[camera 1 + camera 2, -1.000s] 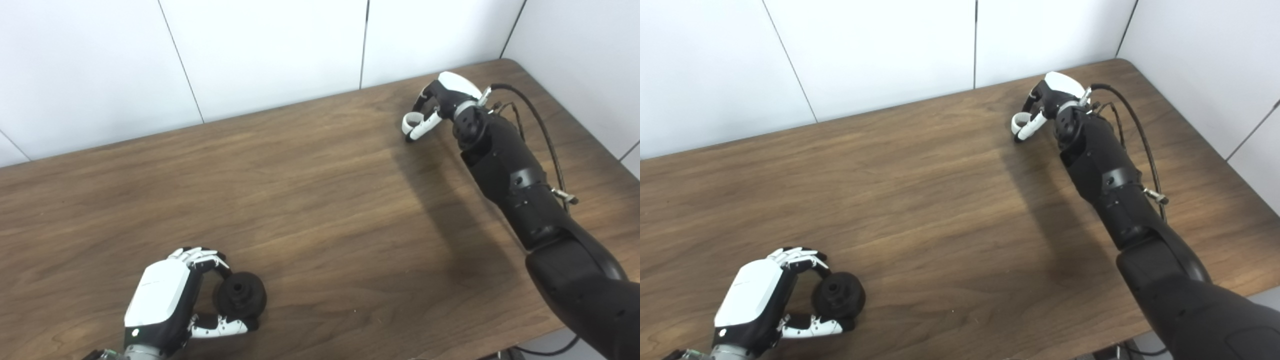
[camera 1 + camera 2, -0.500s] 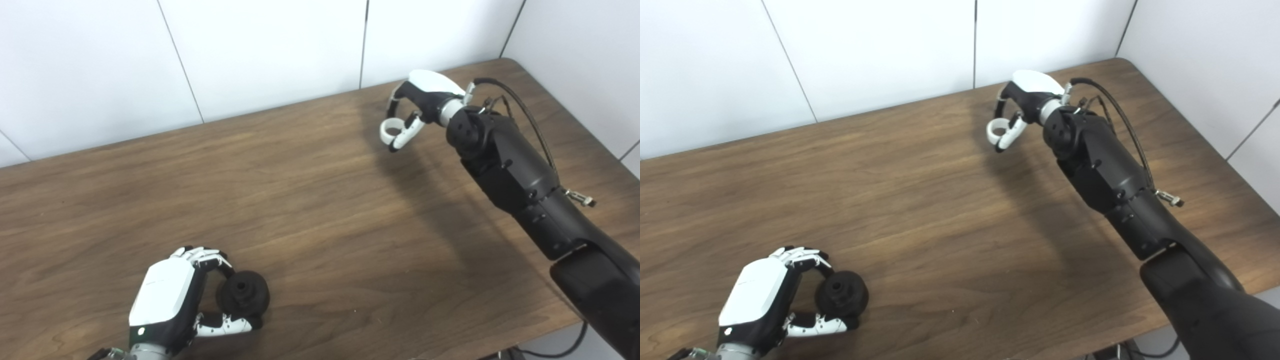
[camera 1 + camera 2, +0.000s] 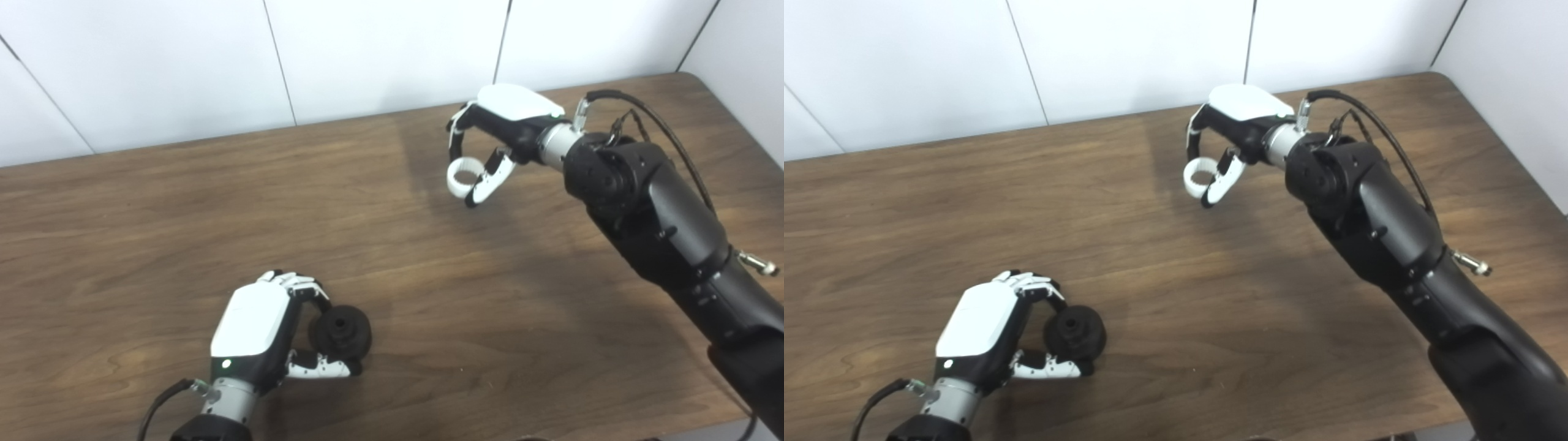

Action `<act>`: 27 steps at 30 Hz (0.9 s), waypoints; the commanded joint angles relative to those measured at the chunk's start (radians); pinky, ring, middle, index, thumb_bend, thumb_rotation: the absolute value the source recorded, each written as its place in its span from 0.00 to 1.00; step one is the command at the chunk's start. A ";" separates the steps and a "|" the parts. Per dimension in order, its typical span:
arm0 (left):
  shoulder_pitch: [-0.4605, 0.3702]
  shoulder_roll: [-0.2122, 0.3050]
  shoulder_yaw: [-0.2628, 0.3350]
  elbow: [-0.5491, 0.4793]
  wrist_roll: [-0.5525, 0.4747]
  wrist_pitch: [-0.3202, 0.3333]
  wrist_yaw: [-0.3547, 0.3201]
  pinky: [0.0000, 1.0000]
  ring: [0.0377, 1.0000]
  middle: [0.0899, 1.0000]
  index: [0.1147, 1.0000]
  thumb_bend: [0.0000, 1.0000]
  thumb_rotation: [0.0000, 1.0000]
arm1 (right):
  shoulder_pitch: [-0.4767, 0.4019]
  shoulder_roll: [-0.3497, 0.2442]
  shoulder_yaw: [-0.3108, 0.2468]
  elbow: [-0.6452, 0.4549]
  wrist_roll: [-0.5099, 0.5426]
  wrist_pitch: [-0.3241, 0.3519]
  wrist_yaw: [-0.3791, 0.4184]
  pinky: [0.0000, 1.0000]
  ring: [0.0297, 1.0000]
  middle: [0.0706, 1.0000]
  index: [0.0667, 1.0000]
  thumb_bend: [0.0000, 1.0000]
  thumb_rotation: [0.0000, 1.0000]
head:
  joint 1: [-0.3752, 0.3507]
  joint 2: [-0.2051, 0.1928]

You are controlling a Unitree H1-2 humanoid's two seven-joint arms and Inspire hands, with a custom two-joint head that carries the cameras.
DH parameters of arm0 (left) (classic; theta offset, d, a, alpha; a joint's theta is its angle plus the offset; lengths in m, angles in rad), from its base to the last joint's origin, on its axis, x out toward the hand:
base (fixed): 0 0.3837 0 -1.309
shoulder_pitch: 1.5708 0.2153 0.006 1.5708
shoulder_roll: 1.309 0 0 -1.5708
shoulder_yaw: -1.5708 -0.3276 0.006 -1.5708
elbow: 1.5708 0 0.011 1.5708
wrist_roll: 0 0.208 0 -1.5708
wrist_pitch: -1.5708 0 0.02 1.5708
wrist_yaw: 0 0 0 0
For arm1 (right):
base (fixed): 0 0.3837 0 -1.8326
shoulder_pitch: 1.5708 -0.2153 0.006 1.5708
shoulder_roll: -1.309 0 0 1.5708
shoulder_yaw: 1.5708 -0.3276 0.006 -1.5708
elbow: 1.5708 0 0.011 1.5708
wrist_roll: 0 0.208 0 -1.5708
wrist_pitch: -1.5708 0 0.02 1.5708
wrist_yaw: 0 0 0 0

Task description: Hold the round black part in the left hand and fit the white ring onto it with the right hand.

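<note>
The left robot hand [image 3: 260,334] sits low at the near side of the dark brown wooden tabletop [image 3: 184,208], with its white back turned up and its wrist pointing toward the near edge. Its fingers [image 3: 294,283] curl over the far side of the round black plastic part [image 3: 340,332], and its thumb lies along the near side of this part, so the left robot hand is grasping it. The round black part has a raised hub with a hole in the middle, and this face looks upward. If the part touches the tabletop or is lifted a little, I cannot tell.

The right robot hand [image 3: 499,131] is far from the round black part, toward the back right of the tabletop. Its black arm [image 3: 655,220] reaches in from the lower right, and a black cable [image 3: 667,131] loops above the wrist. The white back of this hand faces up and the fingers bend downward. Between the fingers and the thumb it pinches the small white plastic ring [image 3: 462,177], so it is grasping this ring. The ring hangs above the wood and does not touch it; its opening looks mostly upward. A soft shadow lies on the tabletop under the right robot hand.

There is no container on the tabletop.
</note>
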 commanded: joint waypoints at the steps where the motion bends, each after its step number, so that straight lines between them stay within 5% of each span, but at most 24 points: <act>1: -0.007 -0.013 -0.016 -0.016 0.016 -0.001 -0.016 0.92 0.84 0.74 0.42 0.52 0.05 | -0.039 0.003 -0.002 -0.067 -0.001 -0.033 0.006 0.97 0.92 0.80 0.45 0.52 0.14 | 0.010 0.003; 9: -0.012 -0.035 -0.037 -0.015 0.046 0.006 -0.022 0.91 0.83 0.74 0.42 0.52 0.05 | -0.011 0.058 0.023 -0.184 0.011 -0.049 0.075 0.99 0.93 0.82 0.45 0.52 0.14 | 0.063 0.019; 27: -0.023 -0.069 -0.057 -0.006 0.079 0.014 -0.028 0.91 0.83 0.74 0.42 0.52 0.05 | 0.059 0.136 0.080 -0.249 0.002 -0.109 0.104 0.98 0.94 0.82 0.45 0.52 0.14 | 0.108 0.057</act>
